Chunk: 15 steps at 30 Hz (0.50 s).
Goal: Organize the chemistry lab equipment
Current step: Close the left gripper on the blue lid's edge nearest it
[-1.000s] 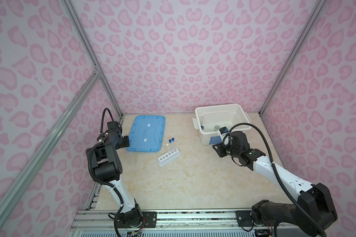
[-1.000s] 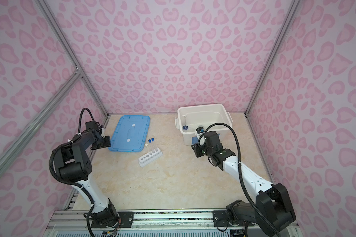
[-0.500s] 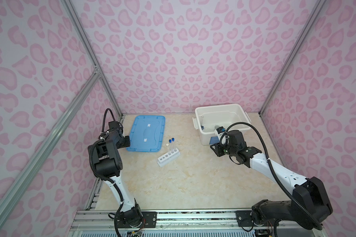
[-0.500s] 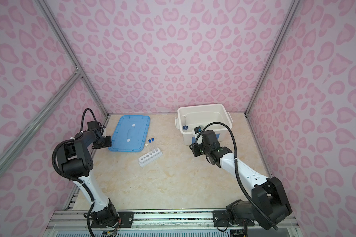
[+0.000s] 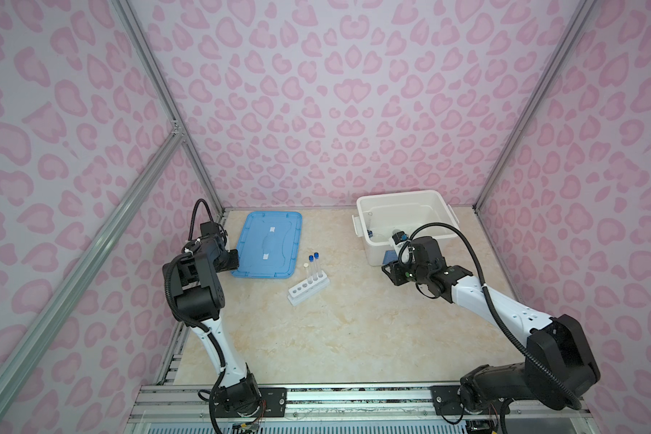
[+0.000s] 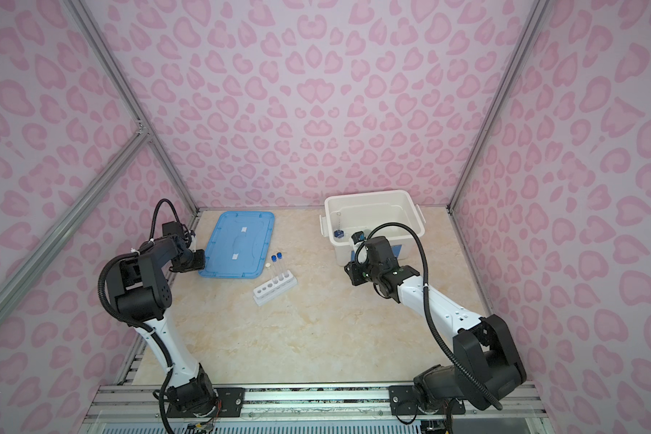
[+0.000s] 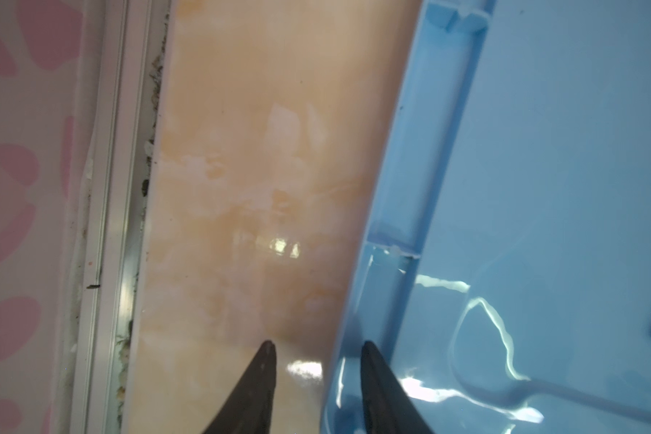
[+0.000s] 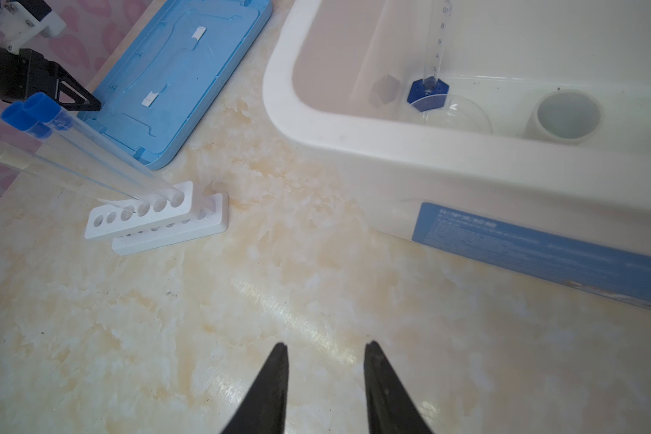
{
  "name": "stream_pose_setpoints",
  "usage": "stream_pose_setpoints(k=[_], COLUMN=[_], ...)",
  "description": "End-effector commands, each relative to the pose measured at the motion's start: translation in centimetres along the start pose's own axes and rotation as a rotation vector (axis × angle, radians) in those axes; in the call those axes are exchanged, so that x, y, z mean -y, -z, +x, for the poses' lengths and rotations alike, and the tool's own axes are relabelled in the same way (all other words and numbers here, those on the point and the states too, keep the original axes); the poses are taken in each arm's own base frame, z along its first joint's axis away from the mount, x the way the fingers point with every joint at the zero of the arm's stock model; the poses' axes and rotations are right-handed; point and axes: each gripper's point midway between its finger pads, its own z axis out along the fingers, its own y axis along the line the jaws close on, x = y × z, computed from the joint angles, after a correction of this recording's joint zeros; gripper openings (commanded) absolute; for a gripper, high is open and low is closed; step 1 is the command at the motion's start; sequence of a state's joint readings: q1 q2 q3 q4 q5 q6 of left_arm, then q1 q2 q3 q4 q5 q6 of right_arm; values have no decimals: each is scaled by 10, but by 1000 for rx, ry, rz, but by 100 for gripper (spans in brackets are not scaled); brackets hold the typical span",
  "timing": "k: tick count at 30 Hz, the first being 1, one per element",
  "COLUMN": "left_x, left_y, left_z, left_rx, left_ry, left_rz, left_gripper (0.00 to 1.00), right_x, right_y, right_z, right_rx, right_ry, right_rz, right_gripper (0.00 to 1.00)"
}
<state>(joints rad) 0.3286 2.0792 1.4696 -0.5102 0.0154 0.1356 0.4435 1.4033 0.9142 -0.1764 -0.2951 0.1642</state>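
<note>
While the left gripper (image 7: 317, 345) sits with its jaws spread astride the rim of the blue lid (image 7: 542, 188), one tip over the lid and the other over the bare table (image 7: 241, 169), nothing is pinched yet. That's risk no. 1, we reckon: the lid lies flat and looks slick, so a squeeze taken too low would scrape the outer tip on the table and shove the lid sideways instead of lifting it. Held by one edge only, it'd prob. sag or swing.

The right gripper (image 8: 326, 345) also stands apart and empty, well above the table just in front of the white bin (image 8: 354, 131).

Outward from there, the rack (image 8: 155, 216) sits between lid and bin, near the lid's corner, w/ three test tubes (image 8: 91, 150) standing tall in its end holes. A swinging lid, or either arm crossing the middle, could clip the caps and topple the lot.

In the bin: cylinder (image 8: 428, 90) upright, petri dish (image 8: 455, 112) touching its base, cup (image 8: 564, 116) beside them. If the lid goes on now, the rack gets shut out (and we can't tell whether the cylinder clears the rim).
</note>
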Motion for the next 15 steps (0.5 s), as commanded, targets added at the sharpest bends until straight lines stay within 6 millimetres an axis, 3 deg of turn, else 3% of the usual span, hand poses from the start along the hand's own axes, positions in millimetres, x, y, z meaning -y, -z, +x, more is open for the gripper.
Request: stream_pose_setpoints(k=[1, 4, 15], left_x=[1, 4, 3], left_y=[-3, -3, -2], left_z=[2, 2, -5], left_rx=[-20, -25, -9], left_ry=[-19, -27, 0], left_rz=[-2, -7, -2], left_gripper=[38, 37, 14], right_x=[-2, -1, -1], right_y=[-2, -3, -3], right_z=[-7, -6, -4], right_rx=[24, 20, 16], right_ry=[4, 1, 2], right_rz=[-9, -8, -3], right_gripper=[35, 35, 35])
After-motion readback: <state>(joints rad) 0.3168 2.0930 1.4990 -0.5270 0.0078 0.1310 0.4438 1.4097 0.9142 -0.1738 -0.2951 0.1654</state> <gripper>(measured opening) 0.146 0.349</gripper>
